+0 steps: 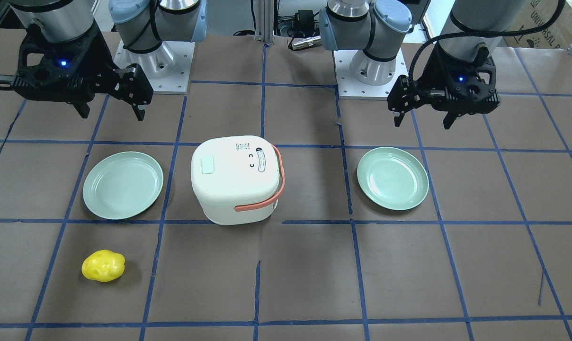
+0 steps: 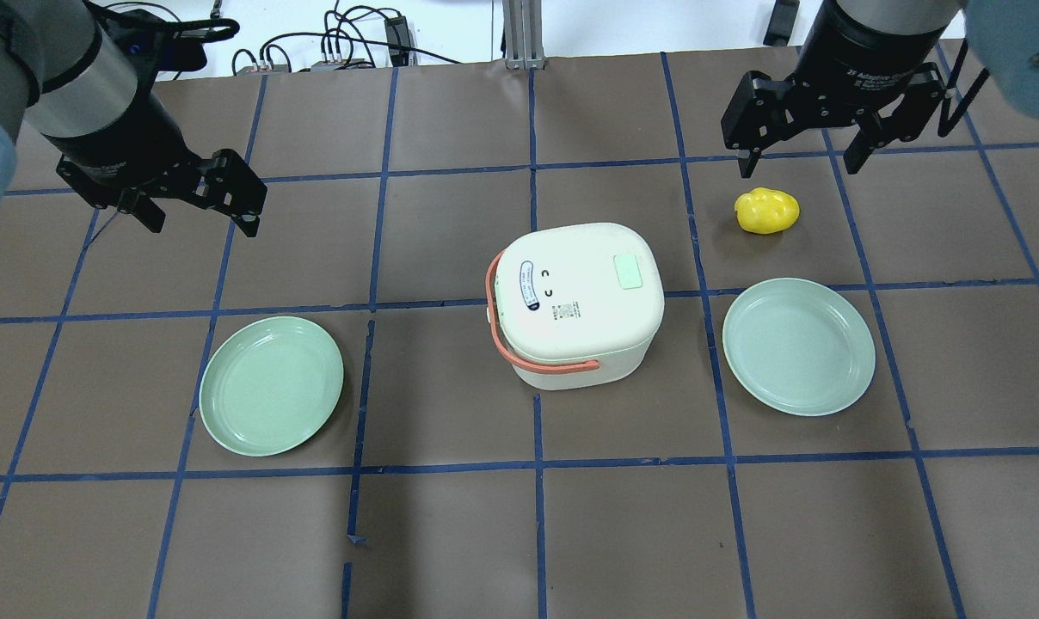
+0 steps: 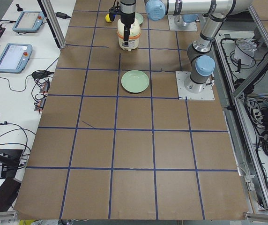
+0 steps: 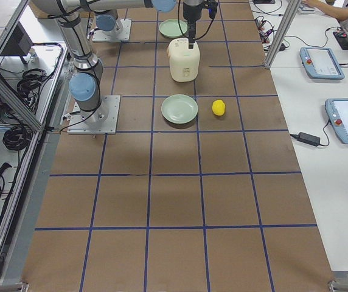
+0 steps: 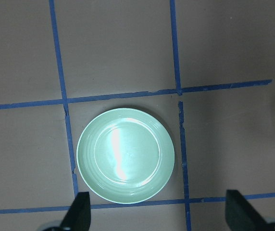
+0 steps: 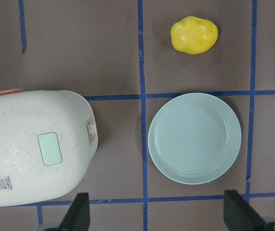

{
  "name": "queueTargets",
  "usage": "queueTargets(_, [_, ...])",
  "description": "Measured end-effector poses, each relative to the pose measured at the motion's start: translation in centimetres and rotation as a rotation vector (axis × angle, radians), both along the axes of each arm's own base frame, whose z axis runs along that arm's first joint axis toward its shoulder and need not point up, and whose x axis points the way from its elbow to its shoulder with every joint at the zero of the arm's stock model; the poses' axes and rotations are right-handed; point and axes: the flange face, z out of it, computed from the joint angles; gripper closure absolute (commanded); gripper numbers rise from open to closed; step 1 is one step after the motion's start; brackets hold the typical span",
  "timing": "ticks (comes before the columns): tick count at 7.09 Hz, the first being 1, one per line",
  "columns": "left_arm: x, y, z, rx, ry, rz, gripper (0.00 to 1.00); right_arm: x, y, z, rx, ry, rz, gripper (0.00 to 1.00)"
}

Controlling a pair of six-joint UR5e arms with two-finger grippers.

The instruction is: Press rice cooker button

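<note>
The white rice cooker (image 2: 575,301) with an orange handle stands at the table's middle. Its pale green button (image 2: 630,272) is on the lid, toward the robot's right. The cooker (image 1: 236,177) and button (image 1: 207,165) also show in the front view, and both show in the right wrist view: cooker (image 6: 31,149), button (image 6: 50,147). My left gripper (image 2: 203,225) is open and empty, high above the table, far left of the cooker. My right gripper (image 2: 800,168) is open and empty, high, beyond the cooker's right side. Neither touches the cooker.
A pale green plate (image 2: 272,385) lies left of the cooker, under my left gripper's camera (image 5: 125,155). A second green plate (image 2: 799,346) lies to the cooker's right. A yellow lumpy object (image 2: 767,211) lies beyond that plate, below my right gripper.
</note>
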Motion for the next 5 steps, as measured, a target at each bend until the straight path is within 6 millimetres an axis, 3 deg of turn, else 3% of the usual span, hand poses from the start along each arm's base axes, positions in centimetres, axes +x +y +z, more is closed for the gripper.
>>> queueTargets(1, [0.00,0.00,-0.01,0.000,0.000,0.000,0.00,0.01,0.03,-0.04,0.003,-0.001,0.000,0.62])
queueTargets(2, [0.00,-0.01,-0.01,0.000,0.000,0.000,0.00,0.02,0.02,0.01,0.002,-0.002,0.000,0.78])
queueTargets(5, [0.00,0.01,0.02,0.000,0.000,0.000,0.00,0.55,0.11,-0.12,0.009,-0.012,0.005,0.90])
